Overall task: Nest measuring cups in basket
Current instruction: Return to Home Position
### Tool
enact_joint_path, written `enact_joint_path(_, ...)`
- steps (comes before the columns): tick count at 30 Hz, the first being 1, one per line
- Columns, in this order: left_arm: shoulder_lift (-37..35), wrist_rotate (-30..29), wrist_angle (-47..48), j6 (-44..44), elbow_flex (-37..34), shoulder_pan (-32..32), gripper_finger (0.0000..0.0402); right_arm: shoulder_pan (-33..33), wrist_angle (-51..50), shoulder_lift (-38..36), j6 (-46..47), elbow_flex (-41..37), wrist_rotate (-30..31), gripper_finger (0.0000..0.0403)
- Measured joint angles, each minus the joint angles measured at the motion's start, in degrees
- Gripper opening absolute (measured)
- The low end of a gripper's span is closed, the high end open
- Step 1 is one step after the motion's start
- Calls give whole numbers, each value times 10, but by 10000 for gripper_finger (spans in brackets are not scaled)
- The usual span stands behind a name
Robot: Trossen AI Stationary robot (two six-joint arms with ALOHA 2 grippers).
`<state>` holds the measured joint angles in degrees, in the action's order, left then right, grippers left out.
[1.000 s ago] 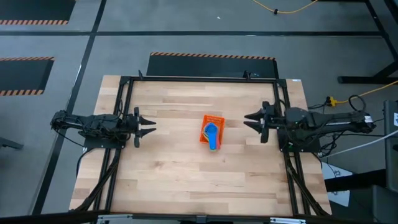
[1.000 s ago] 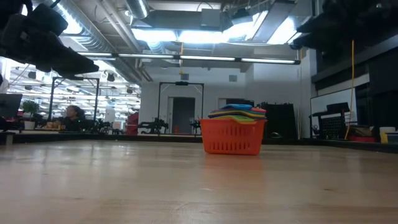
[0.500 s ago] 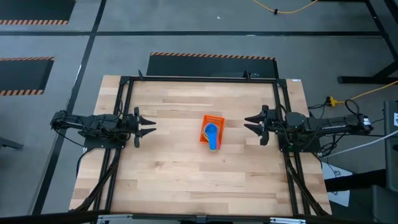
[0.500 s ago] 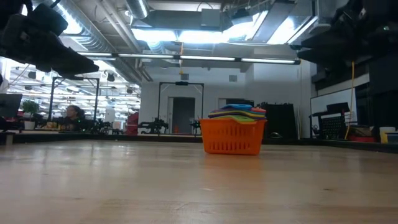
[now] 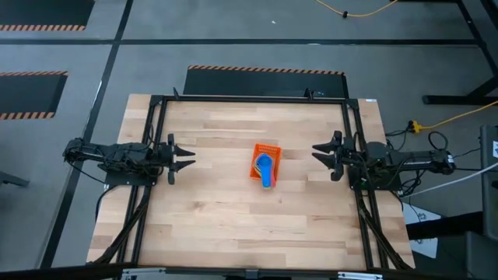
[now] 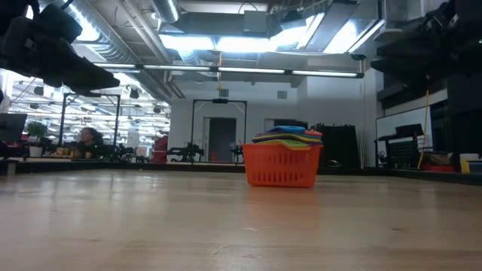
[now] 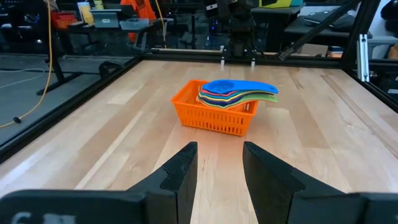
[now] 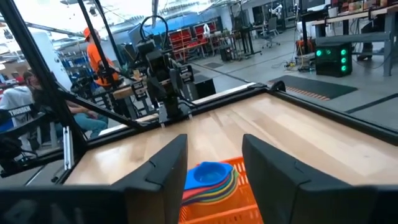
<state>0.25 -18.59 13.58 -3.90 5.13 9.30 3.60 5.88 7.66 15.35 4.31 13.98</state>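
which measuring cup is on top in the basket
The blue plastic measuring cup: it sits topmost in the orange mesh plastic basket, the other cups showing only as rims beneath.

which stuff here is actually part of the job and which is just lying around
Part of the job:
- measuring cups, nested in the orange basket
- left gripper and right gripper, both open, well apart from the basket

Just lying about:
- yellow cable on the floor
- a person in the room behind
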Motion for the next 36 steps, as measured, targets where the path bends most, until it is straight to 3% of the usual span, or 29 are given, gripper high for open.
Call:
enact_joint_path(11,0,0,0,0,0,0,121,0,-38,-75,-24,-1,1,158)
enact_joint_path(15,0,0,0,0,0,0,121,0,-45,-76,-25,-1,4,158)
enact_joint_path(24,0,-1,0,0,0,0,121,0,-80,-76,-40,-1,91,158)
enact_joint_path(36,0,-2,0,0,0,0,121,0,-52,-76,-127,-22,89,158)
